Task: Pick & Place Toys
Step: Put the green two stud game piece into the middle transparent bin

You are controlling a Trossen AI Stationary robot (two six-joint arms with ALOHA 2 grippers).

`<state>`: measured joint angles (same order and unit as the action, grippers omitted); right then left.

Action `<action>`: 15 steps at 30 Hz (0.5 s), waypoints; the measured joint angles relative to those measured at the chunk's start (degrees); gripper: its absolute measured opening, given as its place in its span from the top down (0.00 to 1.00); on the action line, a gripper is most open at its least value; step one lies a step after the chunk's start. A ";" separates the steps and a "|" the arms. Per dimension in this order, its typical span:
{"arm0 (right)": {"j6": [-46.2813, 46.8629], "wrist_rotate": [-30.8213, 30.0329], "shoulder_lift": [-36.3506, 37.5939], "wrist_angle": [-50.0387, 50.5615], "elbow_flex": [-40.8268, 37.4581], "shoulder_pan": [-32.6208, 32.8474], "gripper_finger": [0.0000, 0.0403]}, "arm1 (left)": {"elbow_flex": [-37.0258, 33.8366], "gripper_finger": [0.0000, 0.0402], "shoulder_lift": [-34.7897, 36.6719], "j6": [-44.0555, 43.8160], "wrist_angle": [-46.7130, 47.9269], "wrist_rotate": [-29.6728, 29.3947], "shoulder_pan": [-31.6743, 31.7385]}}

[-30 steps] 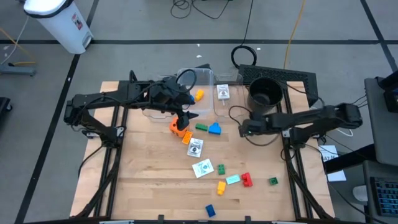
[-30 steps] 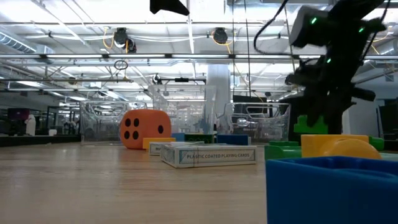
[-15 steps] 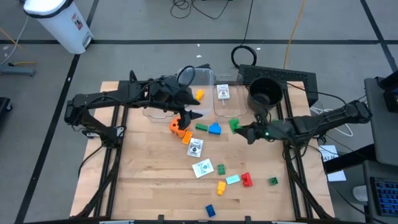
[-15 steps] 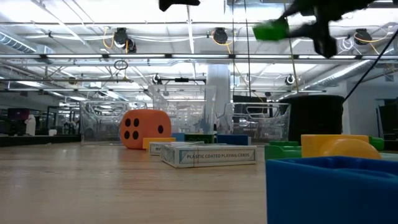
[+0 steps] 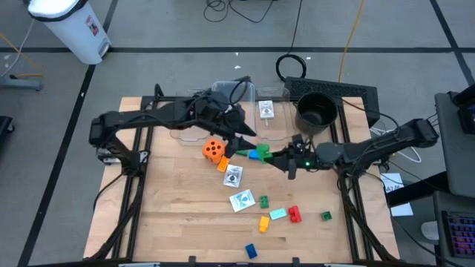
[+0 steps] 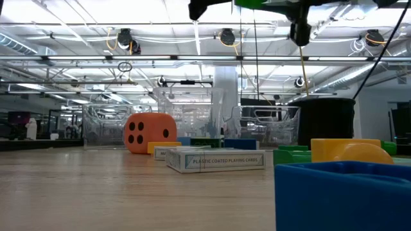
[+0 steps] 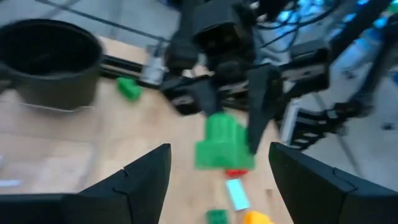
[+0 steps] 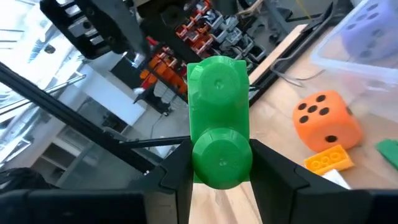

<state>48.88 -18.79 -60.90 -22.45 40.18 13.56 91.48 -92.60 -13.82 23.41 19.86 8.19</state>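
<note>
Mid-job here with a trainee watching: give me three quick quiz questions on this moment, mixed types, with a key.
1. Multiple choice: what does the right gripper hold? A) orange die B) green block C) white card
2. True or false: the left gripper has its fingers closed on the orange die.
3. Fill in: the black round pot stands at the table's far ____ corner.

Key: 1 B, the green block sits between its fingers. 2 false, its fingers are open and hold nothing. 3 right.

Overhead; table-level; two wrist close-ups
</note>
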 joint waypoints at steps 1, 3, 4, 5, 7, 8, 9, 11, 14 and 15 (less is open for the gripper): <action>0.04 1.00 -0.69 -1.17 0.00 0.00 0.71 | 0.00 0.31 -0.32 -0.47 -0.42 1.51 0.00; -0.08 2.55 -1.79 -3.22 0.00 0.00 0.71 | 0.00 0.31 -1.32 -1.52 -2.03 3.90 -0.27; -0.06 2.72 -2.21 -4.08 0.00 0.00 0.71 | 0.00 0.31 -1.62 -1.97 -2.21 4.73 -0.41; -0.07 3.26 -2.58 -4.67 0.00 0.00 0.71 | 0.00 0.31 -2.07 -2.56 -2.41 5.64 -0.44; -0.10 4.12 -2.91 -5.30 0.00 -0.04 0.71 | 0.00 0.31 -2.83 -3.53 -3.53 6.77 -0.63; -0.10 4.12 -2.91 -5.35 0.00 -0.04 0.71 | 0.00 0.31 -3.23 -4.05 -3.77 7.49 -0.74; -0.13 4.12 -2.91 -5.71 0.00 -0.04 0.71 | 0.00 0.31 -3.65 -4.60 -4.13 7.97 -0.86; -0.62 4.12 -2.87 -6.06 0.00 -0.04 0.71 | -0.02 0.31 -4.07 -5.39 -3.96 8.63 -0.87; -1.65 4.44 -2.60 -6.46 0.00 -0.04 0.71 | -0.04 0.31 -4.53 -5.42 -4.20 8.84 -0.87; -1.69 4.71 -2.49 -6.59 0.00 -0.05 0.71 | -0.04 0.31 -4.56 -5.60 -3.97 9.11 -0.87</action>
<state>47.18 -14.08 -63.39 -29.04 40.18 13.51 91.44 -97.16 -19.43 19.44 28.97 7.31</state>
